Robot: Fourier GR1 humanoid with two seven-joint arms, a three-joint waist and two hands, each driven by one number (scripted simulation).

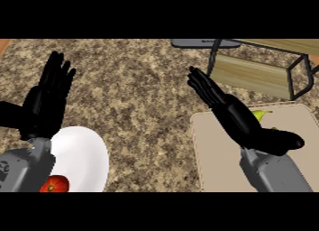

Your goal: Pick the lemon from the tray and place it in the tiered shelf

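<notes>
Step in hand: the reach, pre-grasp. The lemon [259,115] is not yet picked; it lies on the tray [215,149], at the tray's far side, mostly hidden behind the right hand [239,118]. Only a yellow-green sliver shows, just right of the palm.

The right hand hangs over the tray's left part, fingers straight and together, pointing up-left past the tray's far edge, thumb out toward the right. It holds nothing. Whether the hand touches the lemon, I cannot tell; they overlap from this angle.

The left hand [47,97] rests at the left side of the view, fingers straight and slightly spread, pointing up. Holds nothing.

Next move, as I judge it: turn the right palm toward the lemon, lower, and curl fingers and thumb around it. Then lift and carry it up-right to the shelf [255,74], which stands just beyond the tray's far edge. The black frame posts will need clearing on the way in.

Containers:
- tray: beige, flat; the lemon is the only thing seen on it, though part is covered by the arm.
- shelf: wooden tiers in a black frame, top right; nothing visible on the tiers that show.
- plate [82,151]: white, lower left, beside the left forearm; a red, tomato-like thing [54,184] at its near edge, partly cut off.
</notes>
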